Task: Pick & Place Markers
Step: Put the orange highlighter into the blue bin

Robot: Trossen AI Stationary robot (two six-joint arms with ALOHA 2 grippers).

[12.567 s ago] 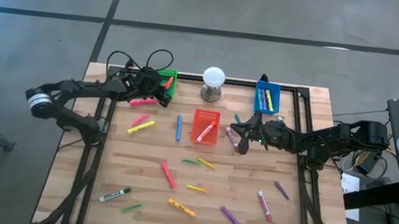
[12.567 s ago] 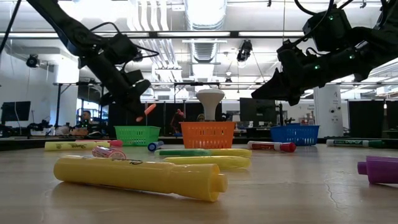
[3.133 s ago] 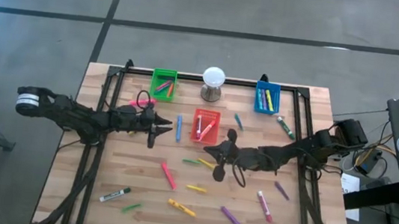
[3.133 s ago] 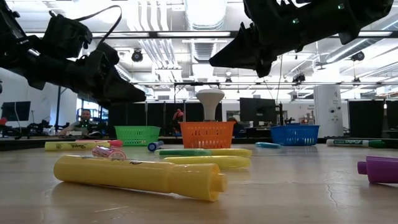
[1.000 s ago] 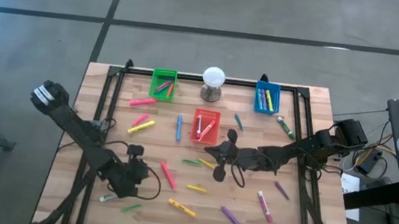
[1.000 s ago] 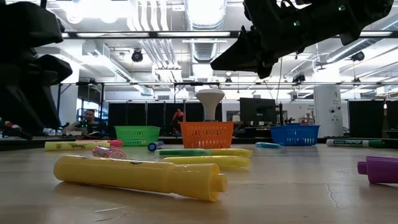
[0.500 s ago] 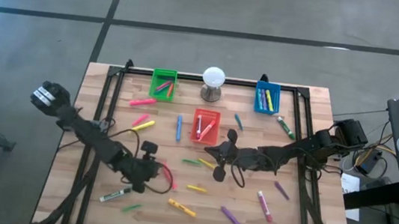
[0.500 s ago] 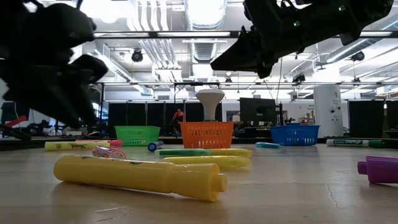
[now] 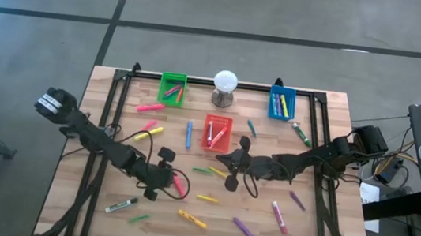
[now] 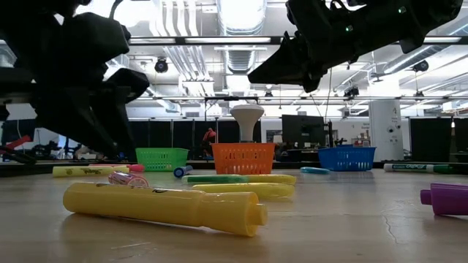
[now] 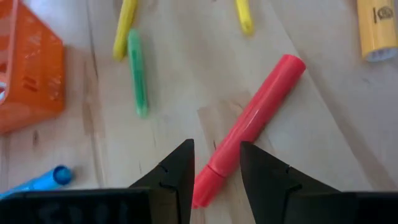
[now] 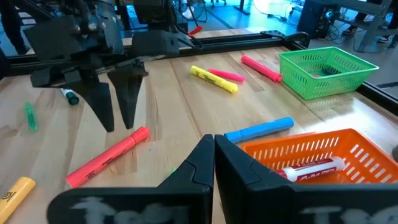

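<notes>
Left gripper (image 11: 216,163), fingers parted, straddles one red capped marker (image 11: 249,129) at lower centre; right gripper (image 12: 213,144) shut, empty, hovers beside one orange mesh bin (image 12: 311,158).

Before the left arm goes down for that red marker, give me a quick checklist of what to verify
1. Left gripper open: ok.
2. Red marker end lies between the fingers: ok, seen in the left wrist view.
3. Fingertips down at the marker: not ok, they hang above it.
4. Neighbours clear: ok, green marker lies apart.
5. Right gripper away: ok, shut, near the orange bin.
6. Marker cap on: cannot tell.
</notes>
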